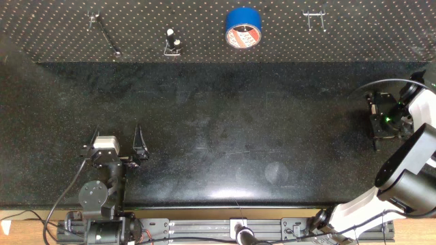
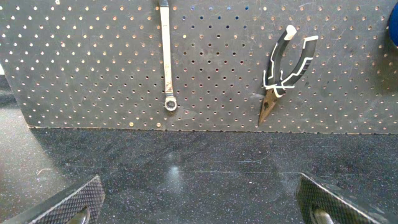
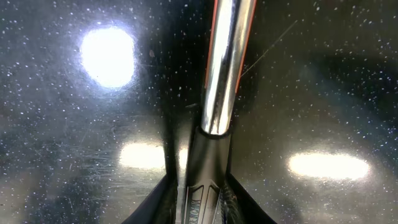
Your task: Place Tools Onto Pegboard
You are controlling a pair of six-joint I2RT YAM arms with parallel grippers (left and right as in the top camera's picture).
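Note:
On the pegboard (image 1: 381, 41) hang a slim wrench (image 1: 106, 33), black-and-white pliers (image 1: 173, 42) and a blue tape roll (image 1: 243, 28). The left wrist view faces the wrench (image 2: 166, 56) and the pliers (image 2: 283, 71). My left gripper (image 1: 117, 144) rests low over the mat at the front left, open and holding nothing (image 2: 205, 211). My right gripper (image 1: 376, 126) is down at the mat's far right edge. Its fingers press both sides of the black handle of a chrome-shafted tool (image 3: 222, 68) that lies on the mat, so the right gripper (image 3: 200, 190) is shut on it.
A bare double hook (image 1: 313, 19) sticks out of the pegboard right of the tape. The black mat (image 1: 238, 129) spans the table from the board to the front rail. The right arm's white body (image 1: 409, 170) fills the front right corner.

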